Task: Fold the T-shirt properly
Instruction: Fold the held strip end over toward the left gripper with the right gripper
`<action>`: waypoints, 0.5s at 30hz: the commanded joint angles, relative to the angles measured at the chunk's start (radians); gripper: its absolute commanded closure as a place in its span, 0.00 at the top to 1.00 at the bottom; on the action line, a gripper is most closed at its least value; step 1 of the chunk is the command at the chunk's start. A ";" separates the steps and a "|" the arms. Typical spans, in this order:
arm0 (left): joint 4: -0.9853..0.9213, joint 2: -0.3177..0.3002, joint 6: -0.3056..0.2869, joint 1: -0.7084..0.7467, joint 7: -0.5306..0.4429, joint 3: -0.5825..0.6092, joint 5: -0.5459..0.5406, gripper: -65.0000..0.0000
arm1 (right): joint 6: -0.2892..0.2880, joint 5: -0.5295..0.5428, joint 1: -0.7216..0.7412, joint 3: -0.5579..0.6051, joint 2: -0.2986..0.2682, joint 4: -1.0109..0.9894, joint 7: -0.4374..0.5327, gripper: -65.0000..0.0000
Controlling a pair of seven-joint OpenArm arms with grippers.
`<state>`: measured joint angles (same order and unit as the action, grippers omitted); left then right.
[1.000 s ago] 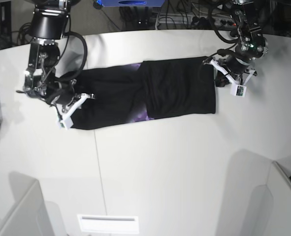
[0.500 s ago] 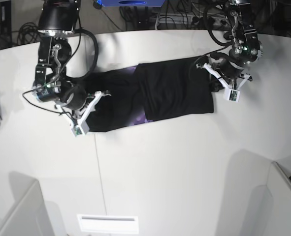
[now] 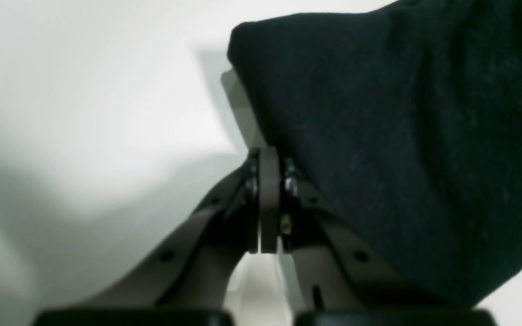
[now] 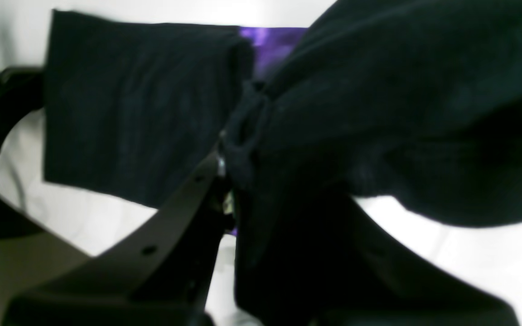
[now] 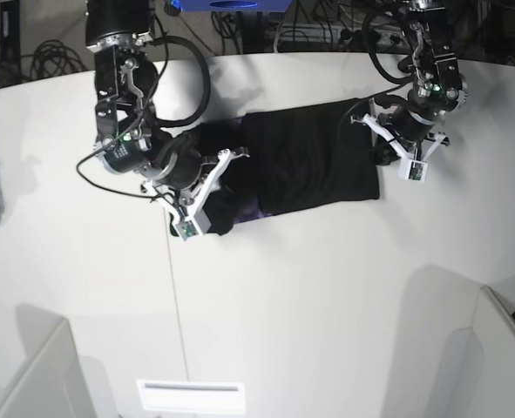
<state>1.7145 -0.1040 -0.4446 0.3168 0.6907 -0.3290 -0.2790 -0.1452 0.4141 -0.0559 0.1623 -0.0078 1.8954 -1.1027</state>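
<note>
T-shirt [image 5: 314, 157] bunched in clamped right gripper [image 4: 229, 176] — left gripper [image 3: 268, 203] pressed closed, empty, just beside its edge.

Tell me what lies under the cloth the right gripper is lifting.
Under the raised fold of the T-shirt held by the right gripper, a purple printed patch and the white table show. Anything beneath the flat folded part is covered.

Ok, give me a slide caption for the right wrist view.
Right claw shut on a bunched fold of the black T-shirt, lifted above the white table.
</note>
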 commanded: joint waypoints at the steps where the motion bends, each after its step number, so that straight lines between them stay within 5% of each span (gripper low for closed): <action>1: 0.017 -0.016 -0.003 0.009 -0.018 -0.005 -0.009 0.00 | 0.002 0.013 0.014 0.012 0.009 0.020 0.019 0.00; 15: 0.012 -0.040 -0.003 0.037 -0.018 -0.006 -0.009 0.00 | 0.003 0.012 0.012 0.121 0.050 0.069 0.019 0.00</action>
<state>1.7111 -0.1360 -0.4446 0.3550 0.6918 -0.3321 -0.2771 -0.1387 0.4175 -0.0589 0.2836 0.0360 1.9450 -1.1034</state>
